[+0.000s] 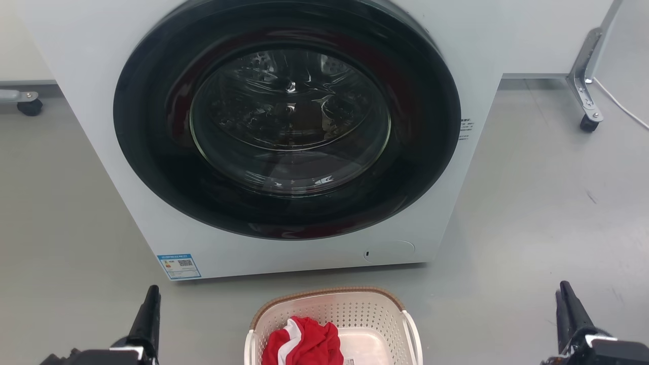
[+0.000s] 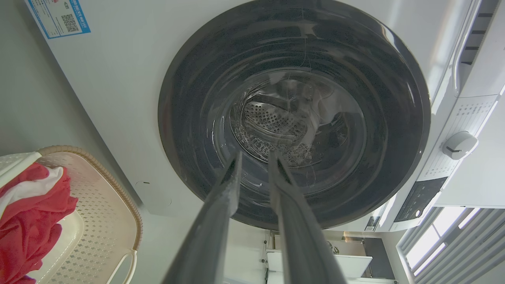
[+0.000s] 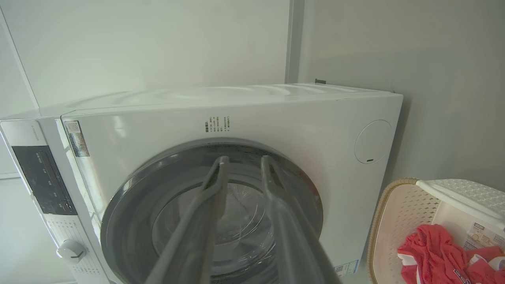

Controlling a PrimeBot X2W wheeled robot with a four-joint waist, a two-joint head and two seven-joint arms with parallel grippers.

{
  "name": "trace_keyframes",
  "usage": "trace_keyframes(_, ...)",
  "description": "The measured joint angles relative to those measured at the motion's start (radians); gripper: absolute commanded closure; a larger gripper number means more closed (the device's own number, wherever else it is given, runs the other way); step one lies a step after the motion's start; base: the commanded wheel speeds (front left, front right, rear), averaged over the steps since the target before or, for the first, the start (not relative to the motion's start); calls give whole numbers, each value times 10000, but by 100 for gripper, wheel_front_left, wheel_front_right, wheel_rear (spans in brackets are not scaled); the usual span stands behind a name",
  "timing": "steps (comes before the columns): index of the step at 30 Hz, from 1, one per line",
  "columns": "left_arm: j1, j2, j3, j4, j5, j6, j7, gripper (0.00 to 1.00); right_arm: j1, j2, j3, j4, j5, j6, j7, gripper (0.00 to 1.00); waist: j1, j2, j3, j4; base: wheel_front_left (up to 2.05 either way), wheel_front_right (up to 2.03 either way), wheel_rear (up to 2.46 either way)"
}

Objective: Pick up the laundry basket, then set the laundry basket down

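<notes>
Sitting between parted, empty left pincer and right pincer, the perforated cream laundry basket holds crumpled red cloth.

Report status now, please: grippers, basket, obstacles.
Left gripper, right gripper: open, empty. Laundry basket on floor between them, red cloth inside, not gripped. Washing machine close behind it.

The washing machine stands close behind the laundry basket, with a narrow strip of bare floor between them. Open floor lies on either side of the basket, between it and the left claw and the right claw. A red cloth takes up part of the basket's inside.
</notes>
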State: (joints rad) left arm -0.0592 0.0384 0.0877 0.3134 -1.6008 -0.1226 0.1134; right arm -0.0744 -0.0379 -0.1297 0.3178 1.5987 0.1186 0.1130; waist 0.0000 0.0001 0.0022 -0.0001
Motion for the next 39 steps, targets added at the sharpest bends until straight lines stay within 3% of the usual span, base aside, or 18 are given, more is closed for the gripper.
trace_keyframes(18, -62, -8, -351, 21, 188, 4, -493, 0, 11, 23, 113, 52, -391, -12, -451, 0, 0, 0, 29, -4, 0, 0, 0)
trace_keyframes(25, -214, 88, -640, -48, 784, 4, -811, 0, -100, -98, 360, 52, -1007, -12, -750, 0, 1, 0, 44, -2, 0, 0, 0)
trace_keyframes(39, -531, 489, -1325, -311, 3053, 96, -1290, 0, -343, -527, 1089, -15, -3091, -58, -1296, 0, 1, 0, 61, 1, 0, 0, 0)
